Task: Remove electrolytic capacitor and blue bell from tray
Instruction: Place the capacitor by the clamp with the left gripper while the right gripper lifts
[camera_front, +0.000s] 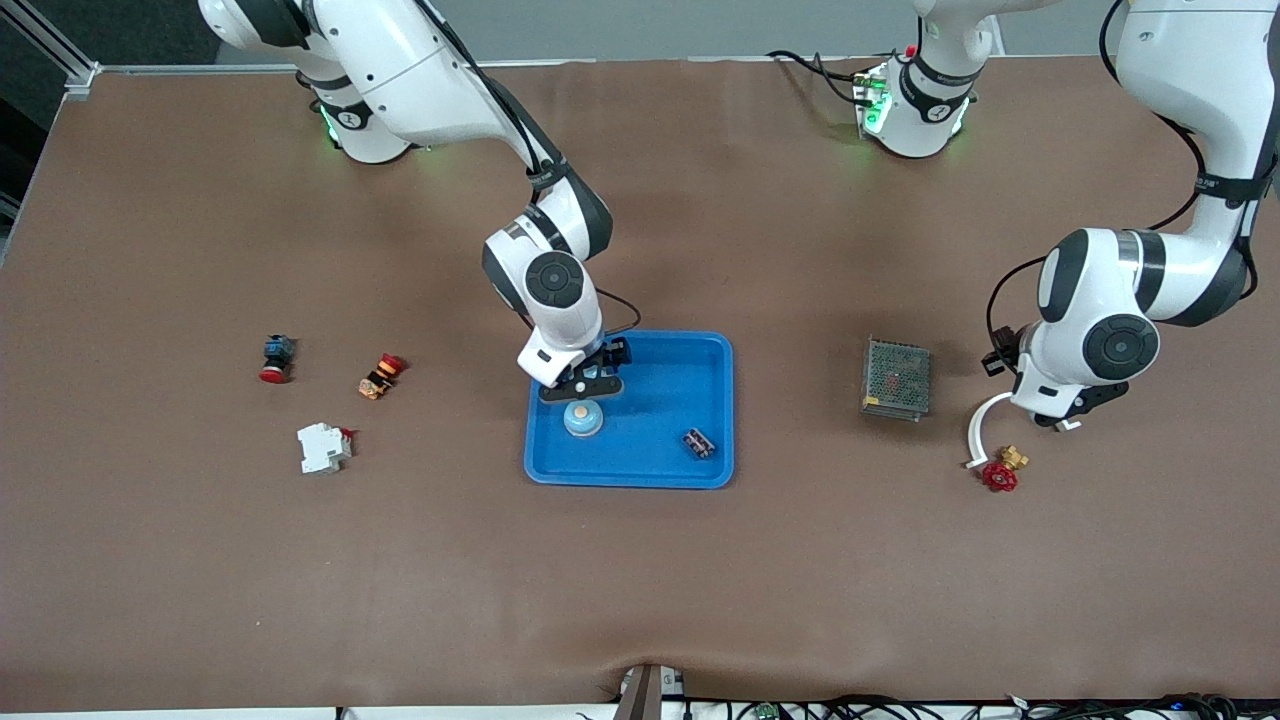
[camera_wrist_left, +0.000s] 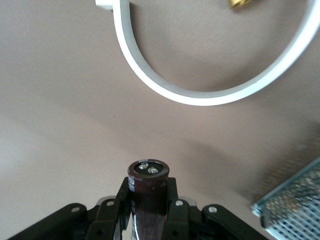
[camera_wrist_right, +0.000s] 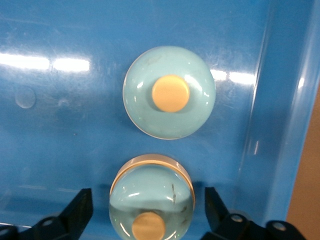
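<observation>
While bent over tray (camera_front: 715, 400), right arm's jaws wide.

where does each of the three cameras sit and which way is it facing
Front view: high across the table, facing both arm bases; shows both arms, the blue tray, the metal mesh box.
Left wrist view: on the left arm's wrist, looking down past the left gripper shut on the capacitor at the white ring.
Right wrist view: on the right wrist, looking down into the tray between open fingers at two bells.
Shared: front and left wrist views both show the ring and mesh box.
</observation>
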